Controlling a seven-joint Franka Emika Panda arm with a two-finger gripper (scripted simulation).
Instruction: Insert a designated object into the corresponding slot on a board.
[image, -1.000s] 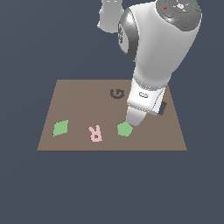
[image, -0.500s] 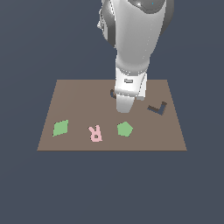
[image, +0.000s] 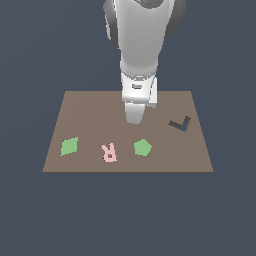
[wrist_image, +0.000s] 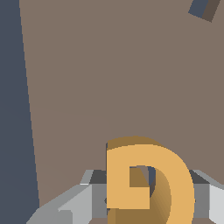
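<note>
The orange-yellow G block (wrist_image: 148, 179) sits between my grey fingers (wrist_image: 83, 199), held above the brown board (wrist_image: 109, 78). In the exterior view my gripper (image: 134, 119) hangs over the middle back of the board (image: 85, 112), and the arm hides the block there. The G-shaped slot is hidden behind the arm in the exterior view and shows only in part in the wrist view. The gripper is shut on the G block.
On the board lie a pink R block (image: 108, 152), a green pentagon (image: 142, 147) and a green diamond (image: 69, 146) along the front. A dark L-shaped recess (image: 180, 123) is at the exterior view's right; its corner shows in the wrist view (wrist_image: 203, 8).
The arm has swung from near the L-shaped recess toward the exterior view's left and back. It now stands over the spot where the G slot showed, covering it.
</note>
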